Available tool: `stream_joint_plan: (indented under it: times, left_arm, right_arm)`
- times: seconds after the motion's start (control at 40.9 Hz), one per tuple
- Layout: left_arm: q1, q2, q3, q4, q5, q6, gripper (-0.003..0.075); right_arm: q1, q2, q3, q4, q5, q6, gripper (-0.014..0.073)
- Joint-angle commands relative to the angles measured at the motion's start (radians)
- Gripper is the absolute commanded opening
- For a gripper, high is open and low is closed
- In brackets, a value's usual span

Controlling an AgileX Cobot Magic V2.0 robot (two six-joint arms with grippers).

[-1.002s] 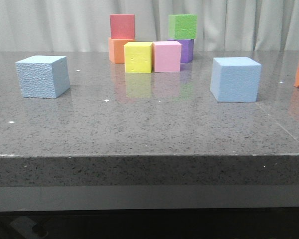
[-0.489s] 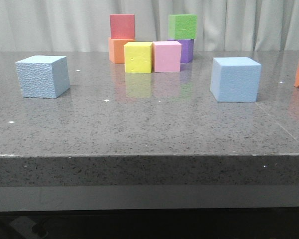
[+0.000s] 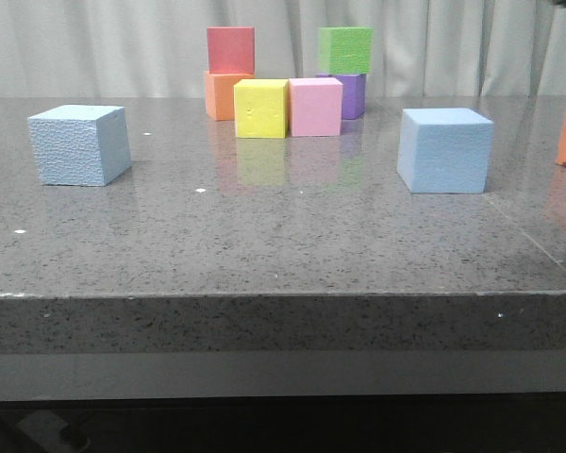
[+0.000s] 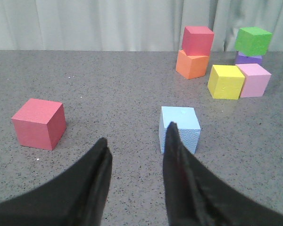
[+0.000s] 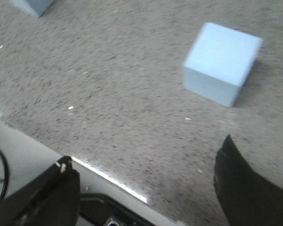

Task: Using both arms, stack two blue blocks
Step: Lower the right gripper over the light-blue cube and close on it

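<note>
Still well apart: rough blue block (image 3: 80,144) at 9 o'clock on the table (image 3: 283,245), smooth blue block (image 3: 445,150) at 3 o'clock. Left gripper (image 4: 137,160) moderately spread, right gripper (image 5: 146,183) wide open — both empty. Could nudge a cube askew on closing — soft foam slides on polished stone, spoiling the later stack.

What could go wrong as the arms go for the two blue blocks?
The blue blocks, the rough one and the smooth one, sit far apart, so one faces a long carry and might slip from the foam grip. The left gripper is open but off-centre from the rough block, risking a nudge.
</note>
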Motion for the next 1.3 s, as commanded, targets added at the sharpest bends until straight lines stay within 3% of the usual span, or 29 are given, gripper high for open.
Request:
stream_joint_plan:
  times: [0.0, 0.195, 0.318, 0.709, 1.271]
  left_arm:
    - [-0.008, 0.016, -0.028, 0.002, -0.073, -0.003, 0.0220]
    - [-0.008, 0.016, -0.028, 0.002, -0.073, -0.003, 0.0167]
    - [-0.008, 0.016, -0.028, 0.002, -0.073, -0.003, 0.0141]
    - [-0.008, 0.016, -0.028, 0.002, -0.073, -0.003, 0.0113]
    - [-0.008, 0.016, -0.028, 0.002, -0.073, -0.003, 0.0113]
  right_arm:
    - [0.058, 0.075, -0.107, -0.090, -0.010, 0.085, 0.0590]
    - [0.113, 0.235, -0.252, -0.438, 0.041, 0.434, 0.0590]
    - [0.108, 0.316, -0.322, -0.538, 0.045, 0.549, 0.0590]
    - [0.062, 0.508, -0.455, -0.556, -0.038, 0.758, 0.0590]
    - [0.056, 0.630, -0.455, -0.551, -0.060, 0.759, 0.0590]
